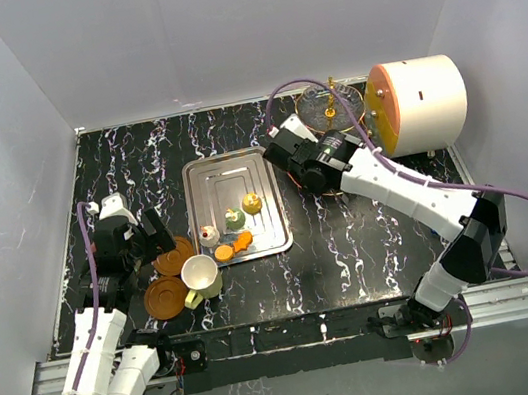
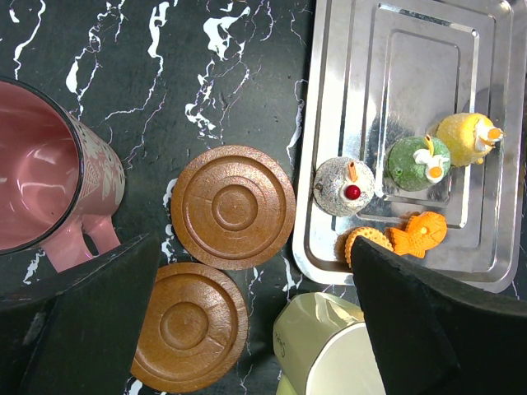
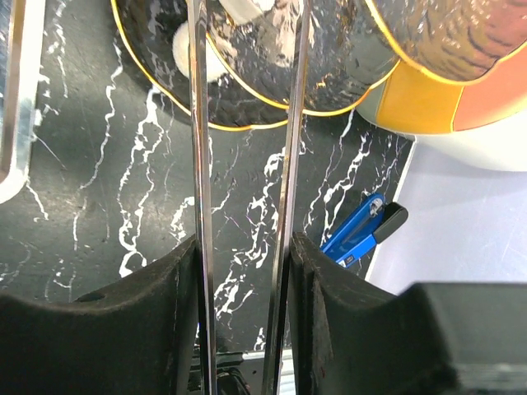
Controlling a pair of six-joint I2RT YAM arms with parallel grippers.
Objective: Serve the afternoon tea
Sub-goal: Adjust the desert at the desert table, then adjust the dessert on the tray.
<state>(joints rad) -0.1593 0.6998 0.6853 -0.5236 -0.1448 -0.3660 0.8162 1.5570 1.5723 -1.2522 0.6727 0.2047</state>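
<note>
Near edge, left: the left tool (image 2: 251, 247) hangs above the bench (image 1: 128, 170) with its fingers spread as wide as they go and nothing between them; beneath it lie two brown saucers, the nearer saucer (image 1: 166, 297) and the farther saucer (image 1: 175, 256), flat and edge to edge; the cream cup (image 1: 201, 274) stands just right of the nearer saucer, mouth up, handle turned to the near left; the maroon cup (image 2: 49, 173), seen only from the left wrist, sits left of the saucers, its pink inside showing and its handle turned towards the tool's finger.

Centre: the rectangular steel tray (image 1: 211, 181) lies with its long axis running near to far; its near end carries the cakes; the white cake (image 1: 208, 234), green cake (image 1: 234, 219) and yellow cake (image 1: 252, 203) form a slanted row rising from near left to far right; the round orange biscuit (image 2: 366, 241) and the fish-shaped orange cake (image 2: 417, 233) lie side by side at the near rim.

Far right: the right tool (image 3: 244, 247) is clamped on the metal tongs (image 3: 202, 164), whose two blades run straight ahead and cross the gold-rimmed plates of the three-tier glass stand (image 1: 330, 105); the stand is upright, its gold post vertical; the white cylinder (image 1: 426, 104) lies on its side just right of the stand, orange end facing it.
</note>
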